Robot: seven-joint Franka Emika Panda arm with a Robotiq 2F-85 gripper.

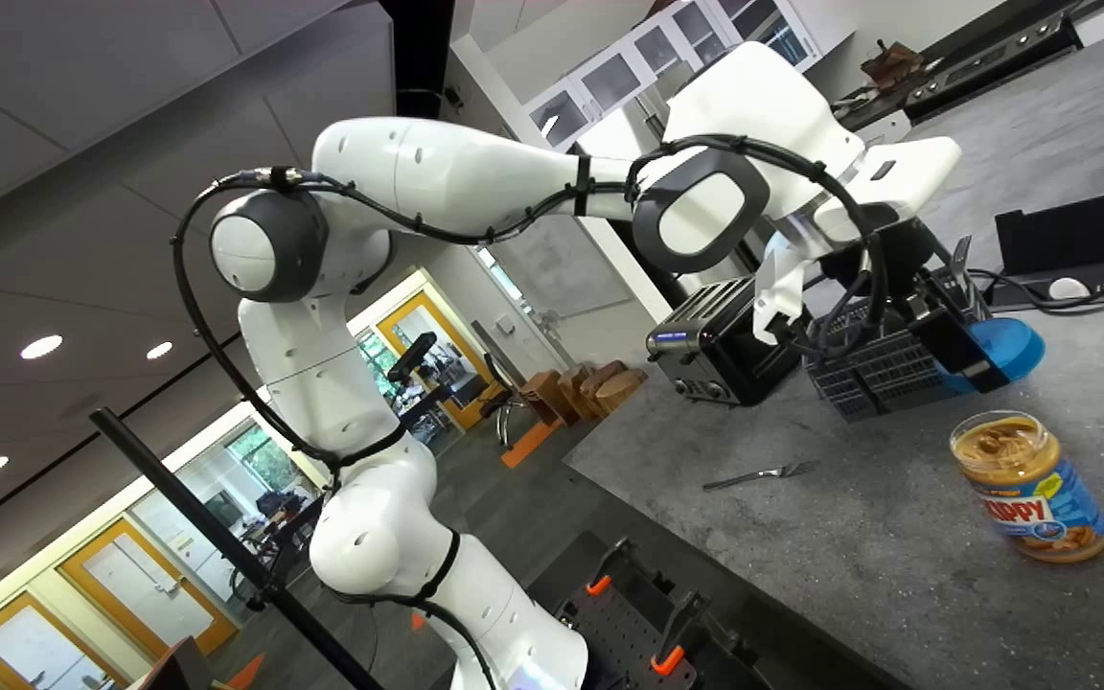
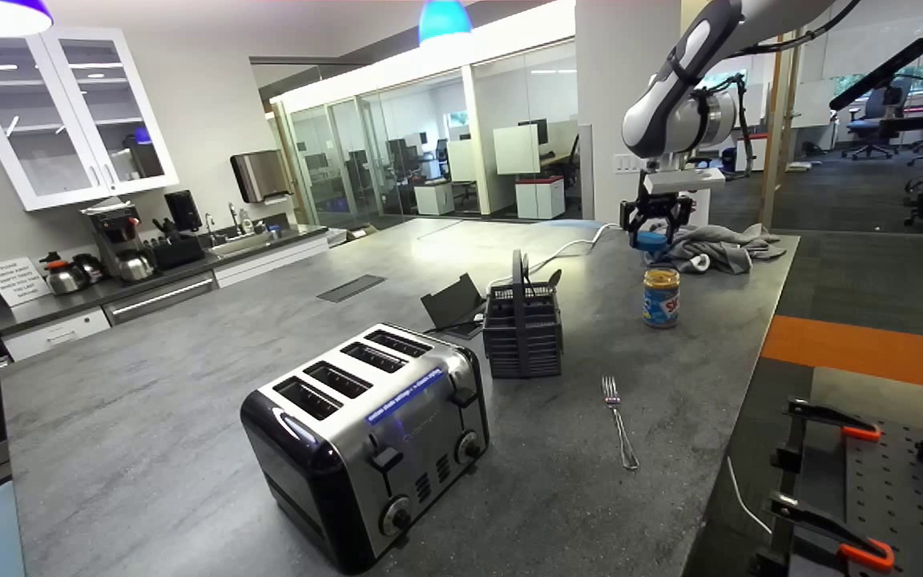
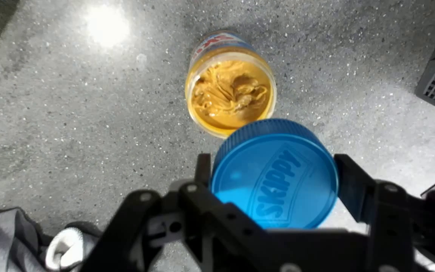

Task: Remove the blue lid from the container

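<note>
Tool [image 3: 274, 172] and blue lid [image 3: 274, 185] sit closest to the wrist camera. Tool is clamped on the lid's edge, one side each; spread equals lid width. Lid top faces that camera, SKIPPY lettering readable, ribbed edge showing on the jar side. Lid is off, held in the air above the table [image 2: 189, 385].

Jar [image 1: 1041, 503] stands upright on the table, mouth uncovered. Peanut butter [image 3: 230, 90] inside, surface swirled. Label is mostly blue, red and white brand patch. Wrist view: lid overlaps part of the jar's rim. In both exterior views lid and jar are apart, lid higher.

Other stuff on the table:
- Toaster [image 2: 421, 437]: four slots, black and metal, frontmost in an exterior view.
- Basket [image 2: 522, 336]: dark, slatted, handle up, between toaster and jar in that same view. Something dark pokes out of it, can't tell what.
- Fork [image 2: 618, 421]: lying flat, tines toward the jar end, touching neither jar nor toaster.
- Black panel [image 2: 453, 303]: upright, just beside the basket in an exterior view.
- Grey cloth [image 2: 730, 250]: bunched up behind the jar in an exterior view, near the tool.
</note>
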